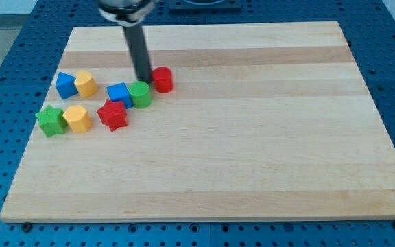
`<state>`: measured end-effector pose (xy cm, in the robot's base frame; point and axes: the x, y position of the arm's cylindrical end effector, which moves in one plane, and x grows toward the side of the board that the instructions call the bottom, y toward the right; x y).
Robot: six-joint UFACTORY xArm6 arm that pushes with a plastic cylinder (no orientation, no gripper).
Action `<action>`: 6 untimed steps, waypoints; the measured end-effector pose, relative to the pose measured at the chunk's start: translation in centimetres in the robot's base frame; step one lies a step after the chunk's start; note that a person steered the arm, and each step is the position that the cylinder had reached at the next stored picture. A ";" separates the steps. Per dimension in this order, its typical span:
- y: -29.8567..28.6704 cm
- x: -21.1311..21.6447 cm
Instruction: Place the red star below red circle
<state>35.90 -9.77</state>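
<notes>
The red star [113,114] lies on the wooden board at the view's left, below the blue block [118,93] and touching it. The red circle [162,79] stands up and to the right of the star. A green circle [140,95] sits between them, touching the blue block. My tip [145,80] is just left of the red circle and just above the green circle, close to both.
A blue block [65,85] and a yellow block [85,83] sit together further left. A green star [50,121] and a yellow block [78,119] sit left of the red star. The wooden board [252,151] rests on a blue perforated table.
</notes>
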 end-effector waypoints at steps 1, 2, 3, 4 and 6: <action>5.2 2.9; 10.2 6.3; 13.2 8.7; 9.6 13.7; -7.1 15.1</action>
<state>50.97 -16.84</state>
